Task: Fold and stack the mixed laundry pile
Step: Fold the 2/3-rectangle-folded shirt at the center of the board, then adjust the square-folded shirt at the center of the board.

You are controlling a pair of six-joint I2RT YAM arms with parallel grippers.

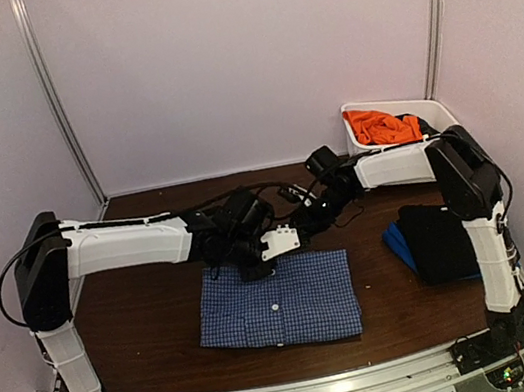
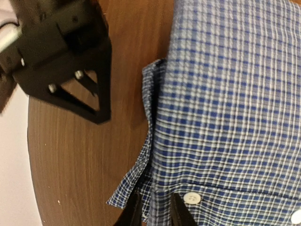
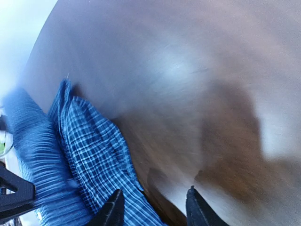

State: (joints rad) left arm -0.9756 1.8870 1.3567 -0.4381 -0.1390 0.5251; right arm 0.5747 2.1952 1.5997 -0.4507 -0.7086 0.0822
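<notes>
Blue-checked shirt (image 2: pixel 225 117) lies below slightly parted left gripper (image 2: pixel 157 214); right gripper (image 3: pixel 153 209) gapes wider.

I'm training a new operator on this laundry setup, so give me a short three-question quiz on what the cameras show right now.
1. True or false: the orange T-shirt lies in the white tub.
2. Which garment lies folded flat in the middle of the table? A) checked shirt B) striped towel C) red sock
3. Fill in: the right pincer is ____, with nothing between its fingers.
Key: 1 true; 2 A; 3 open.
</notes>
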